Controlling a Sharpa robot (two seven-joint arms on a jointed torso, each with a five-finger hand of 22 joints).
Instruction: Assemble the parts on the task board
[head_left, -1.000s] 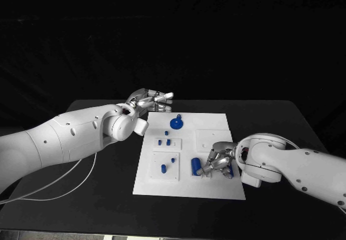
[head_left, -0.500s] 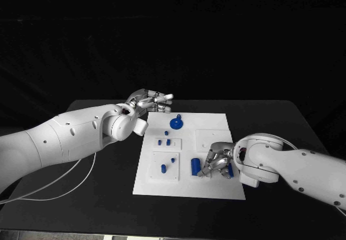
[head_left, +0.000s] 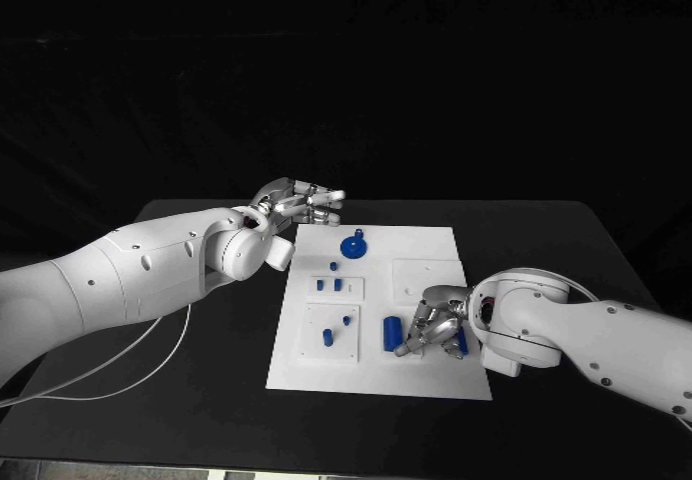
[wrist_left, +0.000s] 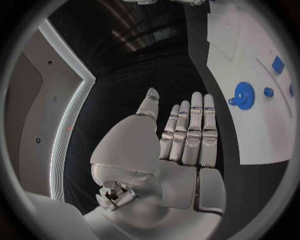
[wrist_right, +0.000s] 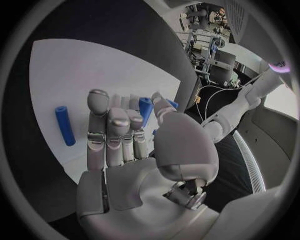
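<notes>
Right hand (head_left: 437, 325) edged toward cylinder (head_left: 392, 333).

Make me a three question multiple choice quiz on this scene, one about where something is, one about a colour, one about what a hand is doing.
1. Where is the left hand?
A. off the board's far left corner
B. on the board's near edge
C. flat on the board's middle

2. What colour is the round knobbed part?
A. red
B. blue
C. green

3. What is the right hand doing?
A. resting on bare table
B. raised high above the board
C. holding a blue part over the board

Key: 1 A, head view shows it beyond that corner. 2 B, plainly blue. 3 B, the right wrist view shows the board below its fingers.
</notes>
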